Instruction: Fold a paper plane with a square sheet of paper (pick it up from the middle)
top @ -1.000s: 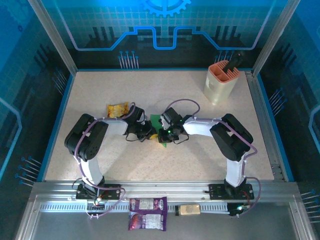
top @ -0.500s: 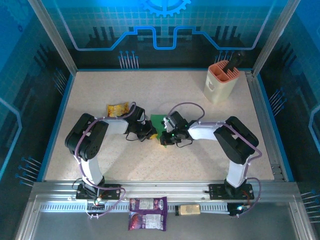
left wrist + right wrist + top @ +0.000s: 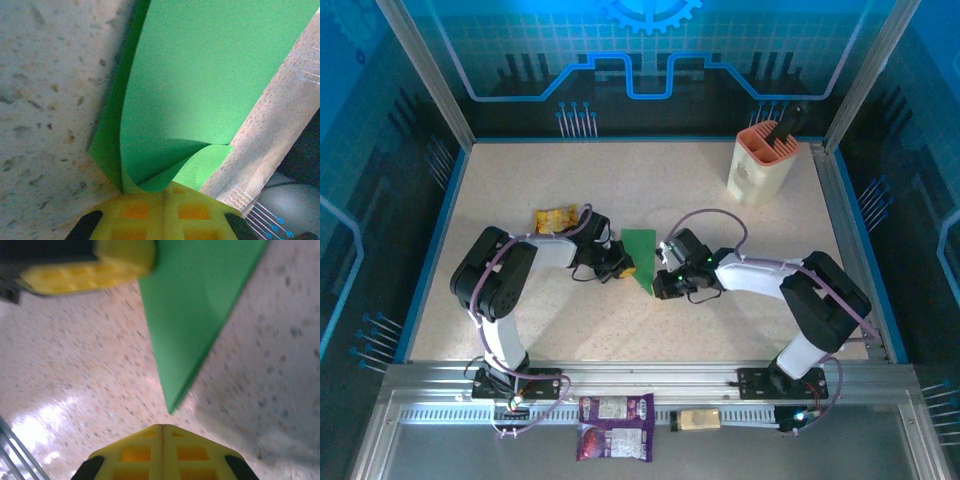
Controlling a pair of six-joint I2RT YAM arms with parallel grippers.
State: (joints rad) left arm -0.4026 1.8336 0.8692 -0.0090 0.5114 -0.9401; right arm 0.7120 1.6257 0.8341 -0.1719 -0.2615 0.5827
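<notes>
Near mid-table (image 3: 570,330), the right gripper (image 3: 662,287), closed and empty, has backed off rightward from the folded point of the square sheet of paper (image 3: 640,252), whose edge the left gripper (image 3: 623,268) pinches, so this crease looks pressed.

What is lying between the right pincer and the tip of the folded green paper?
Just bare speckled tabletop, seen in the right wrist view; the shut right pincer sits just short of the folded green paper.

The square sheet of paper (image 3: 200,75) is thin, smooth and matt green. The table (image 3: 60,380) is speckled, stone-like and slightly glossy; the right gripper (image 3: 162,432) is matt yellow moulded plastic.
</notes>
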